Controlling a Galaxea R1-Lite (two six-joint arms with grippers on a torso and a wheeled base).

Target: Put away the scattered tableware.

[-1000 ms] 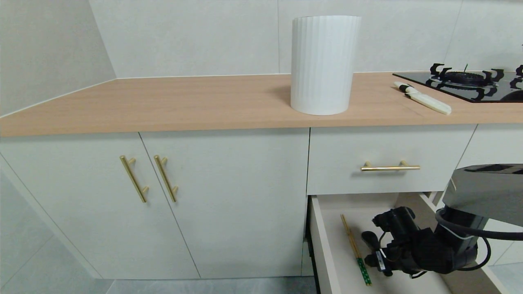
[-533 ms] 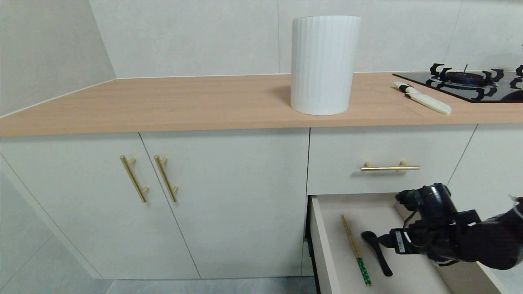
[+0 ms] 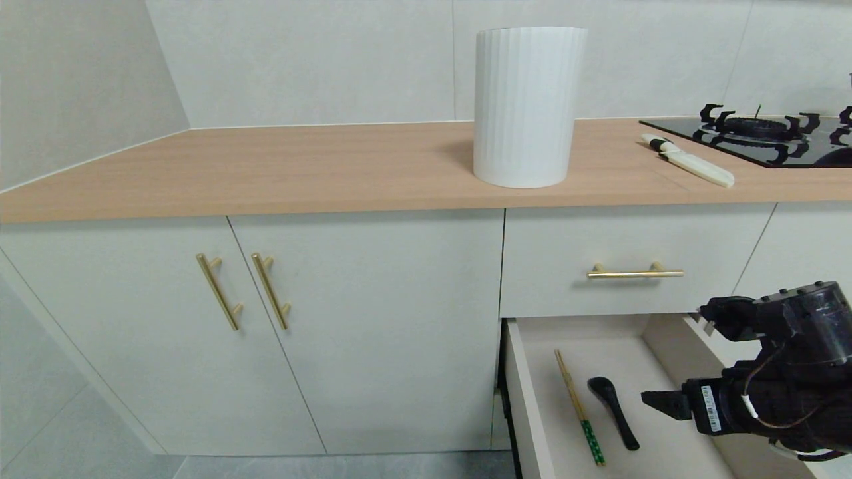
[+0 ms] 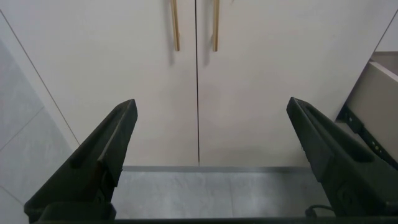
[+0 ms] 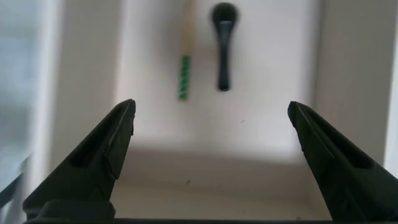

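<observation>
The lower drawer stands pulled out at the bottom right. Inside it lie a pair of wooden chopsticks with green ends and, just to their right, a black spoon. My right gripper hovers open above the drawer's right side, apart from both, holding nothing. From its wrist I look down on the spoon and chopsticks between the spread right gripper. A white-handled knife lies on the counter near the stove. My left gripper is open and empty, facing the cabinet doors.
A tall white ribbed container stands on the wooden countertop. A black gas hob sits at the far right. The upper drawer with a gold handle is closed. Two cabinet doors with gold handles are closed.
My right gripper has lifted out of the drawer and drawn back to the right, leaving the black spoon lying beside the chopsticks.
</observation>
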